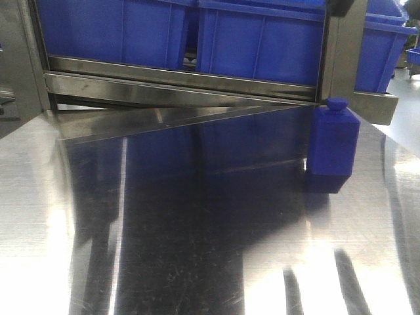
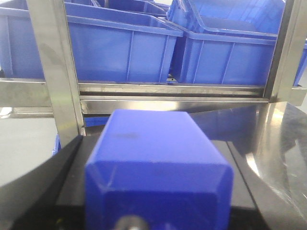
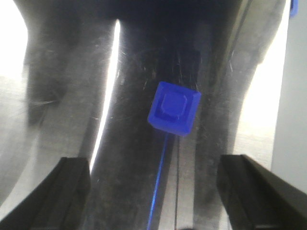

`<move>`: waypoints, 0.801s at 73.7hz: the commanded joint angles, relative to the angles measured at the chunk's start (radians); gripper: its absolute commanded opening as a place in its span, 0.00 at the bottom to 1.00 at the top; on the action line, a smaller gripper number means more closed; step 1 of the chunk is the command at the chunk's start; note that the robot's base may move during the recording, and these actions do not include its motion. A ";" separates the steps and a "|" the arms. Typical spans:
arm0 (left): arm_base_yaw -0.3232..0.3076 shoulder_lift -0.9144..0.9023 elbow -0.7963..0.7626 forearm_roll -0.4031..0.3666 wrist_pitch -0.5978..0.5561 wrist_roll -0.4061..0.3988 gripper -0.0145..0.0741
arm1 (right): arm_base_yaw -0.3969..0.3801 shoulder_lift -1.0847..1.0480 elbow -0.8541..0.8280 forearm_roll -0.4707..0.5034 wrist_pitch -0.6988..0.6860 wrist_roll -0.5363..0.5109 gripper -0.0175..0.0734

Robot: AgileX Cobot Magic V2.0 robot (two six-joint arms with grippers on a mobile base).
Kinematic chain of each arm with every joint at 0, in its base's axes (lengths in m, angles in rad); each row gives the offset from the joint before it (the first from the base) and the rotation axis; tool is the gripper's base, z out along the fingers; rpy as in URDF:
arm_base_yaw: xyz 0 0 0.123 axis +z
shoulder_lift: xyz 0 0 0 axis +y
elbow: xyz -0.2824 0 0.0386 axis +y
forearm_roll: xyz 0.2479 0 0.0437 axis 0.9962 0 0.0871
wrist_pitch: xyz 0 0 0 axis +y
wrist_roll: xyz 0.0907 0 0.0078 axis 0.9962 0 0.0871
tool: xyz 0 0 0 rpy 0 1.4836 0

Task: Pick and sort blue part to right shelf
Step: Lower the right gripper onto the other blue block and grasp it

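My left gripper [image 2: 156,160] is shut on a blue block-shaped part [image 2: 158,158] that fills the lower left wrist view and faces the right shelf. The shelf is a grey steel rack with a flat front rail [image 2: 172,103] [image 1: 184,85] holding large ribbed blue bins [image 2: 120,48] [image 1: 262,39]. A second blue part [image 1: 331,141], with a knob on top, stands upright on the steel table [image 1: 197,230] just before the rail. My right gripper [image 3: 154,165] is open and empty, looking down on that part [image 3: 173,109], which lies ahead of the jaws.
A steel upright post [image 2: 55,72] of the rack stands left of the held part, and another post [image 1: 341,46] rises behind the standing part. The rail's reflection lies slanted on the table below it.
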 commanded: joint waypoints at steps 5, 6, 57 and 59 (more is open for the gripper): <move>-0.006 0.006 -0.030 0.002 -0.095 0.001 0.47 | -0.016 0.108 -0.107 -0.016 -0.011 0.036 0.87; -0.006 0.006 -0.030 0.002 -0.095 0.001 0.47 | -0.018 0.124 -0.110 -0.019 -0.011 0.041 0.87; -0.006 0.006 -0.030 0.002 -0.056 0.001 0.47 | -0.061 0.409 -0.118 -0.026 -0.065 0.082 0.67; -0.006 0.006 -0.030 0.002 -0.056 0.001 0.47 | -0.061 0.405 -0.118 -0.026 -0.065 0.082 0.62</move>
